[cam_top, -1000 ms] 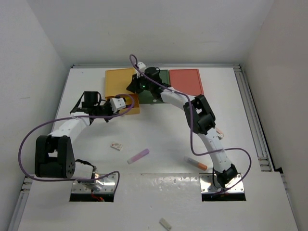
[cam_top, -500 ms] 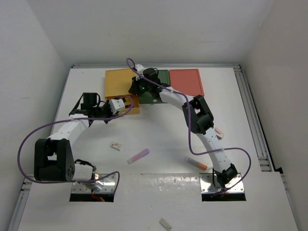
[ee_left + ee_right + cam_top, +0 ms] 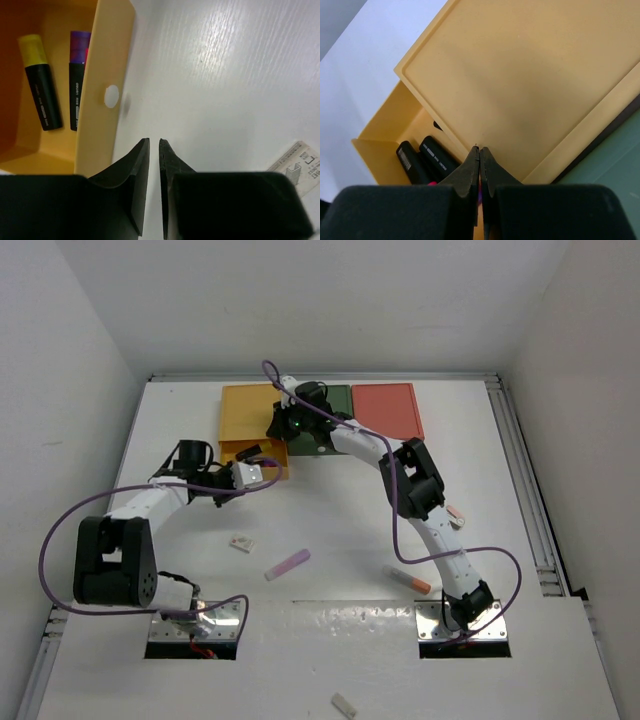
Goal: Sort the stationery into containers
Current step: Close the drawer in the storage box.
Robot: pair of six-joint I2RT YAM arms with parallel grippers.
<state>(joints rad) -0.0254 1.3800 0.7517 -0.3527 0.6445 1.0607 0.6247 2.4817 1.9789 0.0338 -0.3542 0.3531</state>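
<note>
Three containers stand along the upper edge of the tabletop [image 3: 330, 510] in the overhead view: a mustard yellow box [image 3: 245, 410], a dark green box [image 3: 344, 398] largely hidden by the right arm, and a salmon red box [image 3: 388, 410]. The yellow box's drawer [image 3: 97, 125] is pulled out. In it a yellow-capped marker [image 3: 41, 85] and a purple-capped marker [image 3: 77, 85] are seen lying side by side.

The left pincer [image 3: 153, 146] is parted by a narrow slit and empty, just below the drawer's white knob [image 3: 111, 95] in its wrist view and not touching it. The right pincer [image 3: 479, 150] is clenched at the front edge of the yellow box's top. Nothing can be made out between its fingers.

Five items lie loose in the lower half of the overhead view: a lilac stick [image 3: 287, 564], an orange-tipped tube [image 3: 407, 580], one eraser [image 3: 241, 543] at centre left, a second eraser [image 3: 456, 514] beside the right arm and a third near the bottom edge.

All are judged light and stiff. The stick and tube look smooth and round, so rolling or slipping is to be expected; a hold across the middle of the length is advised. The erasers are small and flat, and are best pinched across the short sides, low against the tabletop. The drawer is judged light and free-sliding, best taken by its knob.
</note>
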